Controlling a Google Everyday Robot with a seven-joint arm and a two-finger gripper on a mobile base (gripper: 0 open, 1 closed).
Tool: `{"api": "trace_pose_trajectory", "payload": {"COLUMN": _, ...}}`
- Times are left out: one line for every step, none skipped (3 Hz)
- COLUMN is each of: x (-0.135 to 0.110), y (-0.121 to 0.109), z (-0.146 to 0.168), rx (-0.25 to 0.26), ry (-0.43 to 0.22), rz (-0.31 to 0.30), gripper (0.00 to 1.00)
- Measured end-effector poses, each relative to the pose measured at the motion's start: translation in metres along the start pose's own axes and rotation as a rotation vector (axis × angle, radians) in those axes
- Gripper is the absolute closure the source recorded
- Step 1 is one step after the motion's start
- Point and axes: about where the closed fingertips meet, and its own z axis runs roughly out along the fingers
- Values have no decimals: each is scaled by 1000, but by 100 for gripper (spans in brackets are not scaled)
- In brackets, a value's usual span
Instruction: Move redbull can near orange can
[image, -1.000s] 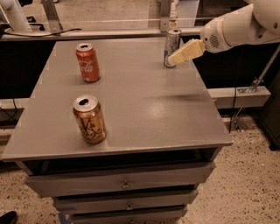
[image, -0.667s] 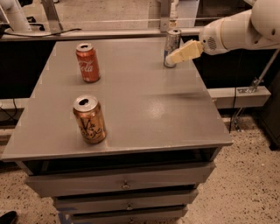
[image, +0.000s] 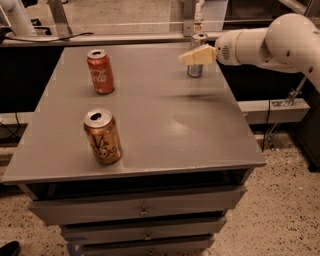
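Observation:
The redbull can (image: 195, 70) is slim and silver and stands upright near the table's far right edge. My gripper (image: 194, 56) reaches in from the right on a white arm (image: 260, 42) and lies across the can's middle, hiding part of it. The can still rests on the table. The orange can (image: 102, 136) is copper-orange with black scribbled lettering and stands upright at the front left, far from the redbull can and the gripper.
A red Coca-Cola can (image: 100, 71) stands at the back left of the grey table (image: 165, 125). Drawers sit below the tabletop. A rail and dark shelving run behind the table. The floor is speckled.
My gripper has moved a little left and up, from beside the redbull can's lower right to across its middle. No can has moved.

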Motion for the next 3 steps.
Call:
{"api": "trace_pose_trajectory", "payload": {"x": 6, "y": -6, "z": 26, "rx": -12, "ry": -53, "rz": 16, "gripper": 0}}
{"api": "trace_pose_trajectory", "payload": {"x": 16, "y": -16, "z": 39, "rx": -13, "ry": -86, "rz": 38, "gripper": 12}}
{"api": "trace_pose_trajectory", "payload": {"x": 17, "y": -19, "z": 48, "rx": -20, "ry": -118, "rz": 45, "gripper": 29}}
